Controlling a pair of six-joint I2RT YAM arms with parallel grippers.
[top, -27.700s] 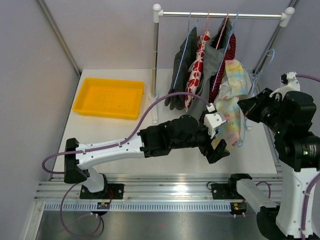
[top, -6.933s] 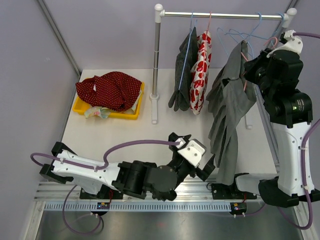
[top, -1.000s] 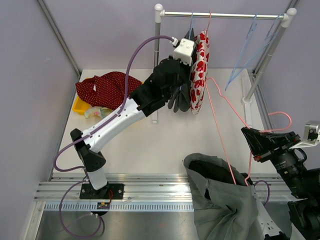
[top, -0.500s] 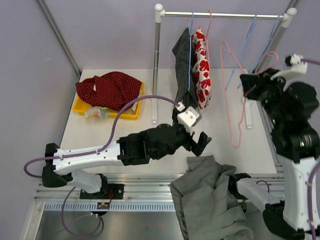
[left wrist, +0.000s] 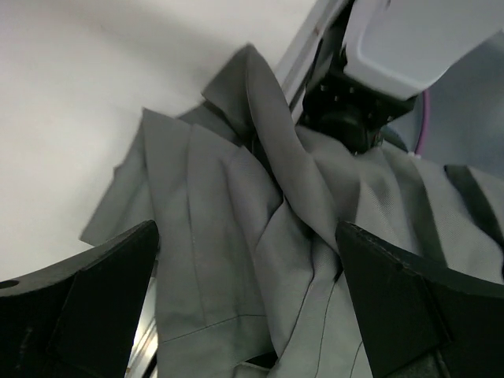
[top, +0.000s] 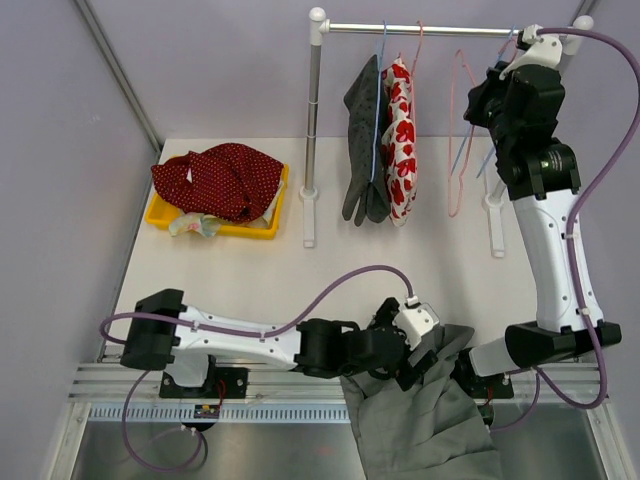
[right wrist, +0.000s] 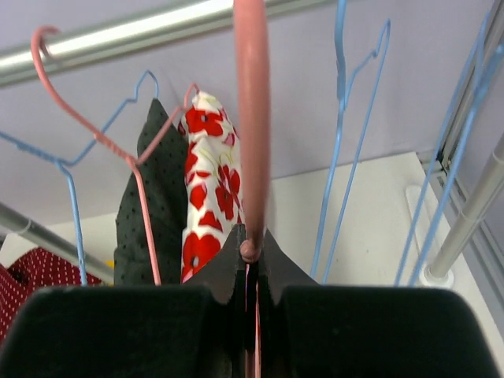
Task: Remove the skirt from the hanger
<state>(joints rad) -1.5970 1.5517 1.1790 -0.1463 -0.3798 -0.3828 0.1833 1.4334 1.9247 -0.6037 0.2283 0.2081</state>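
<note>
grey fabric skirt (top: 425, 420) is slumped at about 5 o'clock on the white table (top: 250, 270), spilling over the near edge. left gripper (left wrist: 252, 260) sits right over it, fingers spread wide, pinching nothing. right gripper (right wrist: 249, 260), up at 1 o'clock, is clamped tight on the thin pink wire hanger (right wrist: 252, 118) by the metal rail (top: 440, 30).

No legible text, label, brand or number in any view. Small board (top: 208, 410) at 7 o'clock: markings too tiny to read.

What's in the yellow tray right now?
A red polka-dot garment is heaped across the yellow tray, with a pale multicoloured cloth poking out beneath it. The tray's floor and anything deeper are covered.
</note>
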